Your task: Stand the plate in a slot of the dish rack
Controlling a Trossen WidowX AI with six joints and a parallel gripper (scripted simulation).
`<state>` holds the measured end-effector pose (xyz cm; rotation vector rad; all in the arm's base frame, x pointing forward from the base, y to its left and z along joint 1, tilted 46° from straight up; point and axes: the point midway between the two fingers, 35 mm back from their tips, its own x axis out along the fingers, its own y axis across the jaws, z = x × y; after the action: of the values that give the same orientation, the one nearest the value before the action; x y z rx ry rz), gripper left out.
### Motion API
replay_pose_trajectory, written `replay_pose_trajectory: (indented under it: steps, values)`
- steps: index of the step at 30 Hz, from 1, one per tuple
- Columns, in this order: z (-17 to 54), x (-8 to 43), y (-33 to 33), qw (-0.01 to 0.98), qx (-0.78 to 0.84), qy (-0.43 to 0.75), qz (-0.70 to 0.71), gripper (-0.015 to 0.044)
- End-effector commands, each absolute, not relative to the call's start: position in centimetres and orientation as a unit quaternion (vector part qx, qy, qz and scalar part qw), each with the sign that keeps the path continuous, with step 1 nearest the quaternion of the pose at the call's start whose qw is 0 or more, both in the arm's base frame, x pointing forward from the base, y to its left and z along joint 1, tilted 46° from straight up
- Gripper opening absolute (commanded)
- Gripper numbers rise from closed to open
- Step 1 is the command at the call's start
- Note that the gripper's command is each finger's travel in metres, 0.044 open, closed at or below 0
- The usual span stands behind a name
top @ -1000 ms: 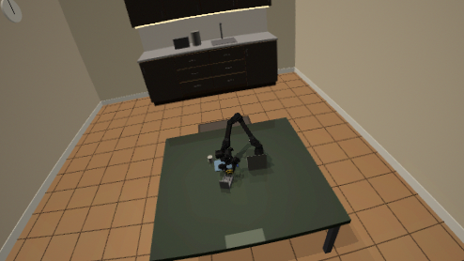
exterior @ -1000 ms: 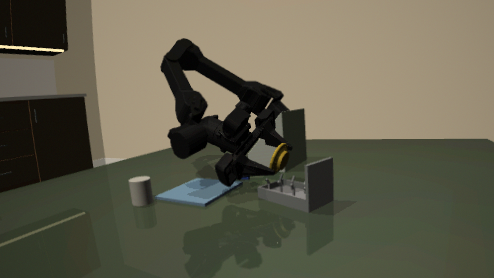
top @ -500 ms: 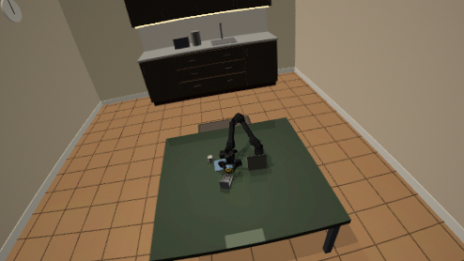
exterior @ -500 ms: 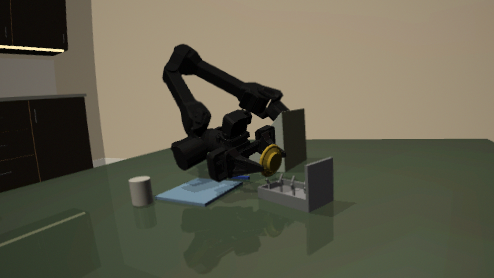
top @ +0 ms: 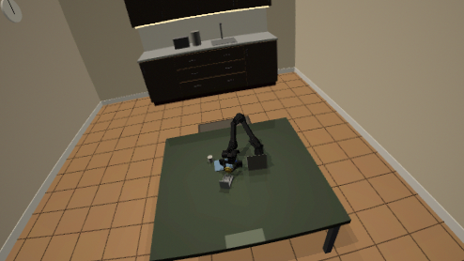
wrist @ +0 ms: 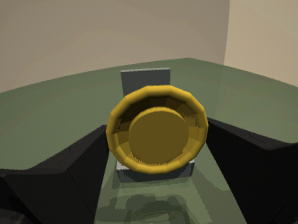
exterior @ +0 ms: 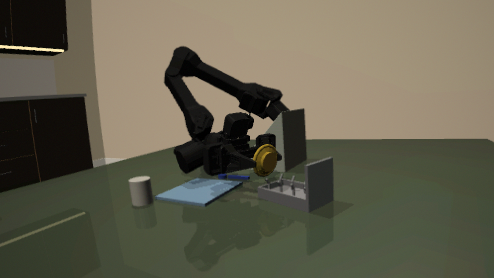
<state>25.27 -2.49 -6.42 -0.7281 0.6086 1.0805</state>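
The yellow plate (top: 228, 169) (exterior: 265, 160) (wrist: 158, 137) is held nearly upright in the air, gripped at opposite sides of its rim. My gripper (exterior: 266, 159) (wrist: 156, 127) is shut on it, one finger at each side, with the arm low and the fingers pointing roughly level toward the rack. The grey dish rack (top: 226, 183) (exterior: 285, 198) (wrist: 155, 176) stands on the table with short rails and a tall end panel. In the exterior view the plate is by the rack's end away from that panel, a little above rail height. In the wrist view the plate hides the rails and slots.
A light blue mat (top: 218, 166) (exterior: 199, 192) lies on the table, with a blue pen-like item (exterior: 237, 177) behind it. A whitish cup (top: 209, 159) (exterior: 140, 191) stands beside the mat. A large grey upright panel (top: 256, 162) (exterior: 294, 140) stands near the arm, behind the rack in the exterior view.
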Motion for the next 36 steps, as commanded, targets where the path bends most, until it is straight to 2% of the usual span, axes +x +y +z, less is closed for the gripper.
replay_pose_trajectory:
  steps: [1, 36]
  values:
    - [-6.4, 25.1, -2.3, 0.753, -0.333, 0.275, 0.497, 0.0]
    - [-9.2, 26.7, 0.3, 0.754, -0.344, 0.268, 0.492, 0.0]
